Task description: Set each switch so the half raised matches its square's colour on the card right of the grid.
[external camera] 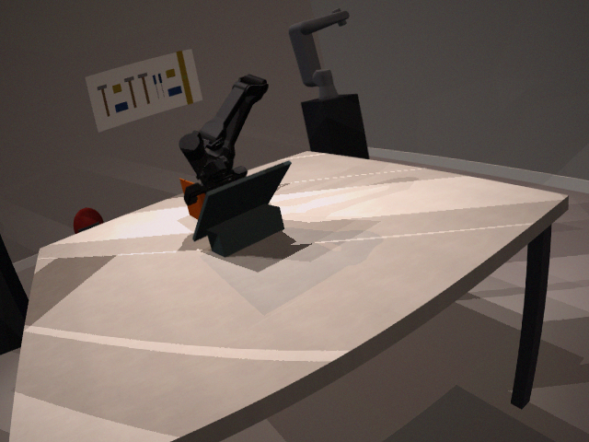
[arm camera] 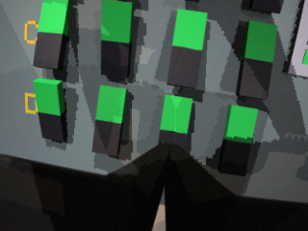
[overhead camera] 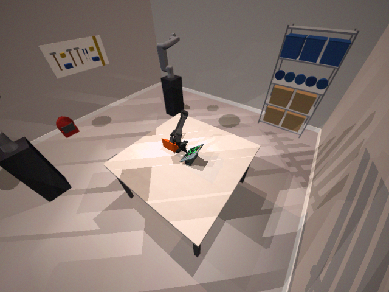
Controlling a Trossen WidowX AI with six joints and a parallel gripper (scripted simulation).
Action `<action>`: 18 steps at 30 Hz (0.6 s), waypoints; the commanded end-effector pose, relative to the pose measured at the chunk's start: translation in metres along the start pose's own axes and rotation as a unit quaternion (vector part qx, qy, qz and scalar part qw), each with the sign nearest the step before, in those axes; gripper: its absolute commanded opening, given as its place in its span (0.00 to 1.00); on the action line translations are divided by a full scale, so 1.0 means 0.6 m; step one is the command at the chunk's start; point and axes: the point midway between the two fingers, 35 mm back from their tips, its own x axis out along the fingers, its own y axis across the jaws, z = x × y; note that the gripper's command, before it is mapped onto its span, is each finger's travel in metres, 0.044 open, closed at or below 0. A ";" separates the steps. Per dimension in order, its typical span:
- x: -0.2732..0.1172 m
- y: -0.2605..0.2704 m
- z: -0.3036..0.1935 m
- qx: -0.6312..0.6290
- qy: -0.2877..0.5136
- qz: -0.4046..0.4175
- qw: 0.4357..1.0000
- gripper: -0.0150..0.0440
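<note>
The grey-green switch panel (overhead camera: 185, 159) (external camera: 242, 197) (arm camera: 15, 127) stands tilted on the table. Each switch has a green far half and a dark near half. In the wrist view, the nearest row has a first switch (arm camera: 50, 103), second switch (arm camera: 111, 108), third switch (arm camera: 176, 115) and fourth switch (arm camera: 242, 122). My gripper (overhead camera: 186, 151) (arm camera: 168, 152) is shut and empty, its tips over the third switch's dark near end, partly hiding it. Contact cannot be told. Which halves are raised is unclear. The card (arm camera: 298, 48) shows only its edge at the right.
Another switch row lies beyond the nearest one, beside an orange letter mark (arm camera: 31, 32). An orange board (overhead camera: 169, 145) (external camera: 193, 209) stands beside the arm on the table (overhead camera: 188, 194) (external camera: 190, 304). The panel's back hides my fingertips in the exterior view.
</note>
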 end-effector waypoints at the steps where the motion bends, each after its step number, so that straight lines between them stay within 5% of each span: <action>1: 0.001 -0.001 -0.001 0.001 0.001 -0.002 1.000 0.25; 18: 0.005 -0.001 -0.001 0.001 0.001 -0.002 1.000 0.25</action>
